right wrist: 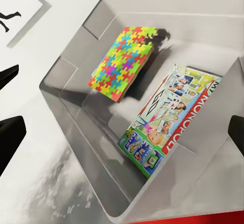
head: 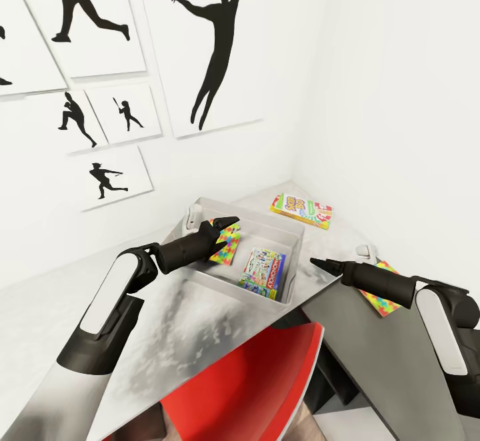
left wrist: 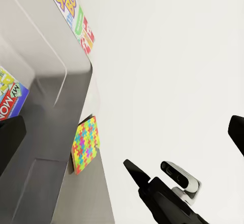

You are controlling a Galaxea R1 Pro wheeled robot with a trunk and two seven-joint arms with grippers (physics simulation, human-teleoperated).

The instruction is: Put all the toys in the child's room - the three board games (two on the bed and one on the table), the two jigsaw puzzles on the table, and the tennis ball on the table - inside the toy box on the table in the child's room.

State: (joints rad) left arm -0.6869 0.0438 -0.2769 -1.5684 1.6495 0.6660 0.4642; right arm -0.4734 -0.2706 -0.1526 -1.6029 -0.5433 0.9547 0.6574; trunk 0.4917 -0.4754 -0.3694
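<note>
Sitting on the desk [head: 200, 334], the toy box [head: 293, 264] already holds two things: a Monopoly game [head: 264, 270] lying flat on its floor, and a jigsaw [head: 225, 241] at the box's left end. Our left pincer [head: 227, 222] hangs over that jigsaw; its fingers look apart with nothing between them, though from the head view we cannot be sure. We judge the jigsaw has just been delivered.

Outside the box, a Skip-Bo game [head: 301, 210] lies flat on the desk near the corner of the walls. A second jigsaw [head: 381, 304] lies on the desk beside the box, partly hidden under our right arm. Our right pincer [head: 319, 263] points at the box's near corner; whether it is spread we cannot tell. The tennis ball we cannot find.

So we are mid-task, between one drop and the next pick. The next move probably calls for drawing the right arm back onto the second jigsaw.
</note>
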